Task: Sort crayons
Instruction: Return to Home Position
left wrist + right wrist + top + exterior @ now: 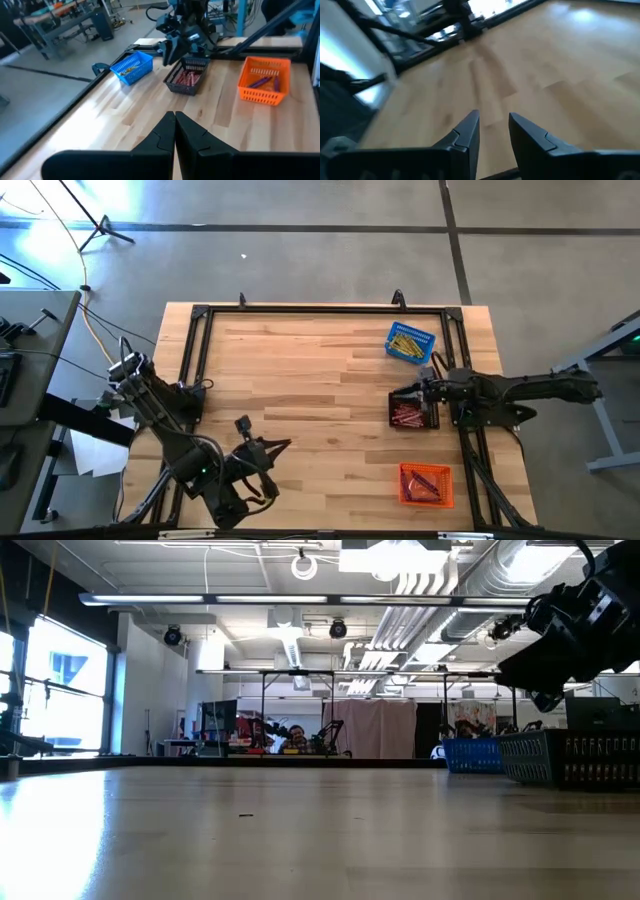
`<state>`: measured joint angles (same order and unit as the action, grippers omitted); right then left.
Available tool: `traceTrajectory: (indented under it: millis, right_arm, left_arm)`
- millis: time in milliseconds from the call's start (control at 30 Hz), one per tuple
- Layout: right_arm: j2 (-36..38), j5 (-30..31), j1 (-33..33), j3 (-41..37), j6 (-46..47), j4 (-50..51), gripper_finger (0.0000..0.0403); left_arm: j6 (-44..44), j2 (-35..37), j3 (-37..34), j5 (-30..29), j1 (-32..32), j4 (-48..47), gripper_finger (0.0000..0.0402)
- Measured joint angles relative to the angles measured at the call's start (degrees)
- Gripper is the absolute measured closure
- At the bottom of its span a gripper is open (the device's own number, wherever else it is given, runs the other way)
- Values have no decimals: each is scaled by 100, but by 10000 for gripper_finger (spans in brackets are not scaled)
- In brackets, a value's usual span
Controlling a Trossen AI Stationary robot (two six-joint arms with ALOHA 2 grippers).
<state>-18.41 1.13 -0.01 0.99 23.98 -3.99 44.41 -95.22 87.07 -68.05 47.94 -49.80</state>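
**Snag risk at the black basket (182,88)**

Yellow crayons (129,64) lie in the blue basket (137,71), red crayons (187,77) in the black basket, purple crayons (265,81) in the orange basket (260,95). The right claw (493,119), narrowly parted and empty, hangs just above the black basket's rim; retreating low could tip it. The left claw (175,116) is pinched together, empty. Pale wood tabletop (300,370); a cluttered workshop (300,730) lies beyond.
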Motion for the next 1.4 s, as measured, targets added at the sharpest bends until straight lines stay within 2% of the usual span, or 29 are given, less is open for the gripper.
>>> traceTrajectory:
  millis: [100, 200, 367, 567, 633, 900, 1033, 1167, 1300, 1400]
  right_arm:
    - [0, -360, 47, 2, 578, -62, 313]
    - [2, -447, 57, 2, 934, -12, 312]
    - [2, -451, 55, 2, 809, 149, 312]
    - [2, -462, 55, 2, 664, 212, 312]
    - [2, -462, 55, 4, 704, 214, 312]
    - [2, -462, 55, 4, 704, 227, 312]
    - [2, -460, 55, 4, 704, 254, 312]
    - [2, -460, 55, 4, 704, 258, 312]
    - [2, -460, 55, 6, 704, 290, 312]
    - [1, -459, 55, 7, 704, 303, 312]
  left_arm:
    - [-332, -2, 0, -3, -9, 26, 401]
    - [-405, -5, 0, -122, -9, 84, 401]
    - [-361, -185, -218, -599, -95, 529, 401]
    - [-633, -432, -805, -370, -528, 1243, 401]
    - [-856, -437, -1014, -43, -701, 1437, 401]
    - [-2081, -437, -1947, 2205, -1286, 2765, 401]
    - [-2537, -392, -2341, 2676, -1487, 3161, 401]
    - [-2779, 180, -3121, 2784, -1616, 3755, 401]
    - [-3070, 1449, -4333, 2901, -1705, 4996, 401]
    - [-3066, 2403, -5250, 2824, -1822, 5571, 401]
